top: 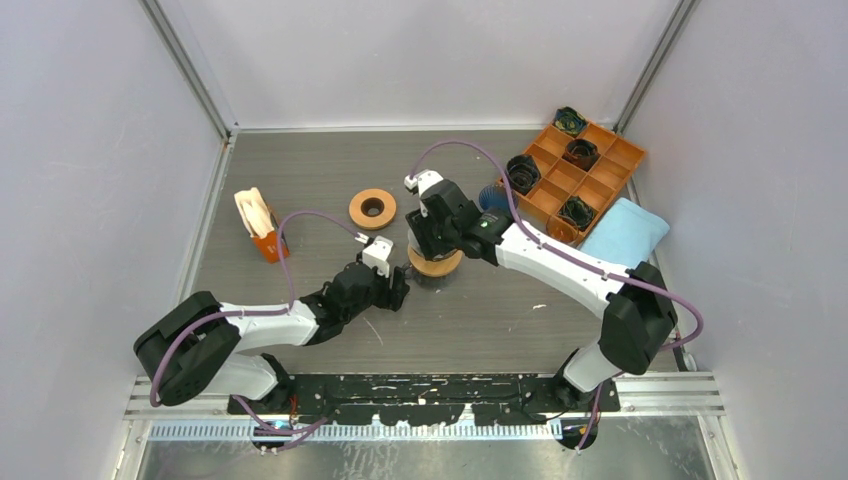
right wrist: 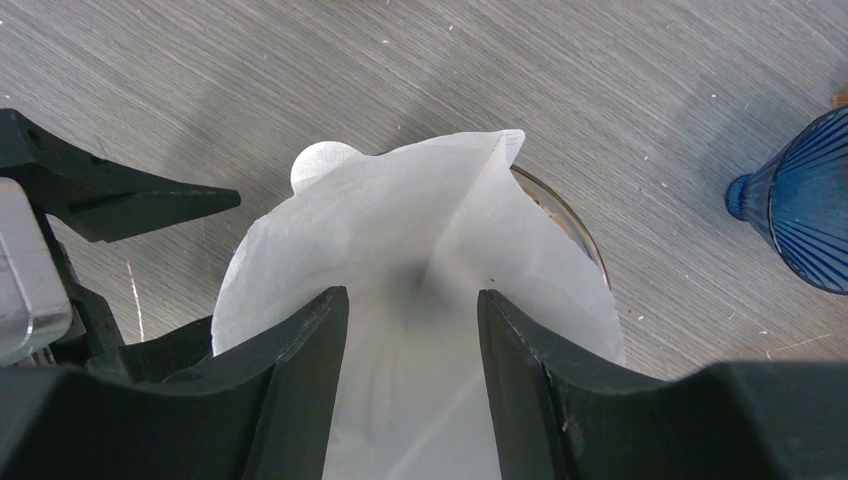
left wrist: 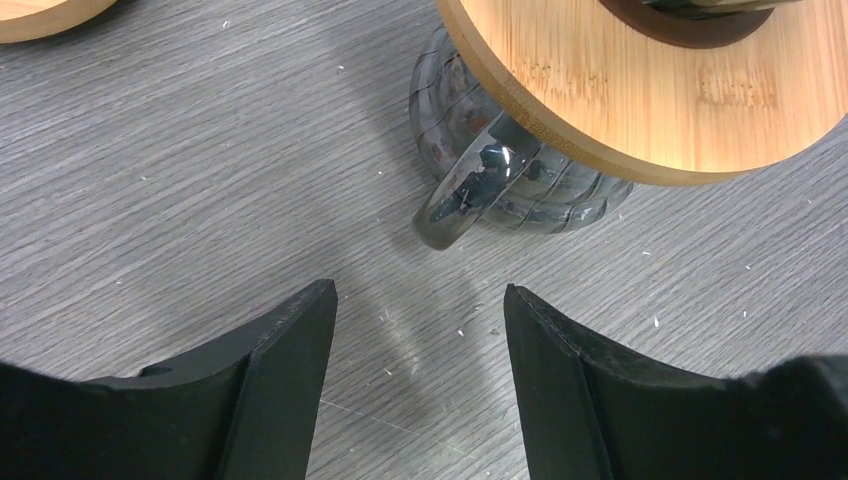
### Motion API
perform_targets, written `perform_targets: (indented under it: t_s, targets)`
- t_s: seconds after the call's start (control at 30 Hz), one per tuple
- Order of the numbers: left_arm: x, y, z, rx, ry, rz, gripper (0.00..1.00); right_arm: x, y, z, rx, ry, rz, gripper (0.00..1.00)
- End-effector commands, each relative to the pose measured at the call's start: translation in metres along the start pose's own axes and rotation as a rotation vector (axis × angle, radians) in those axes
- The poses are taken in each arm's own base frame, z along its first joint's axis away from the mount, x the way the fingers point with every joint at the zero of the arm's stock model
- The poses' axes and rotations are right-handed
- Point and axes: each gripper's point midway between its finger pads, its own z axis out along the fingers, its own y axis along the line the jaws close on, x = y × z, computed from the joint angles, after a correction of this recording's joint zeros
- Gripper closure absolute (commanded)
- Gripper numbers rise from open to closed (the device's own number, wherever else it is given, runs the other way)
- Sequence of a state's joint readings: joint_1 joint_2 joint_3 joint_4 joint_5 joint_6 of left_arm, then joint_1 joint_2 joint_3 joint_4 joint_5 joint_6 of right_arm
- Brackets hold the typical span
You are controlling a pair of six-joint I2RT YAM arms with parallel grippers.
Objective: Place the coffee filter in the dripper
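Though creased, the paper filter (right wrist: pixel 420 250) forms a cone — glass dripper (left wrist: pixel 540 190) beneath

The left arm (top: pixel 262 325) and the right arm (top: pixel 555 262) are built alike: smooth white shells on the long links, bulky matte-black housings at the joints, and black bases standing on a long black mounting plate (top: pixel 430 392) flecked with pale marks. A thin purple cable (top: pixel 300 222) arcs loosely away from each arm and ends at a small white camera block (top: pixel 378 252) by the wrist. The jaws are matte black, flat-sided wedges that taper to blunt tips.
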State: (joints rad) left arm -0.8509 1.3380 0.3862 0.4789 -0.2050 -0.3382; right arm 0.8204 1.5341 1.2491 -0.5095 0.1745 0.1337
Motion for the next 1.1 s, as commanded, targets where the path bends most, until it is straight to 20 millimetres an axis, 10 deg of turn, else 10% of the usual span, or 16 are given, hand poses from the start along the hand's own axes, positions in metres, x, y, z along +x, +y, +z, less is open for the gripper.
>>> perform_targets:
  t_s: [0.0, 0.7, 1.07]
  targets:
    - [-0.018, -0.007, 0.000, 0.024, -0.055, -0.021, 0.36, -0.038, -0.001, -0.022, -0.005, -0.110, 0.024, 0.43]
    - [-0.021, -0.006, 0.000, 0.041, -0.079, -0.059, 0.34, -0.054, -0.014, -0.081, 0.003, -0.232, 0.030, 0.38]
    - [-0.011, -0.010, 0.002, 0.056, -0.057, -0.131, 0.31, -0.026, -0.044, -0.105, 0.059, -0.356, 0.146, 0.34]
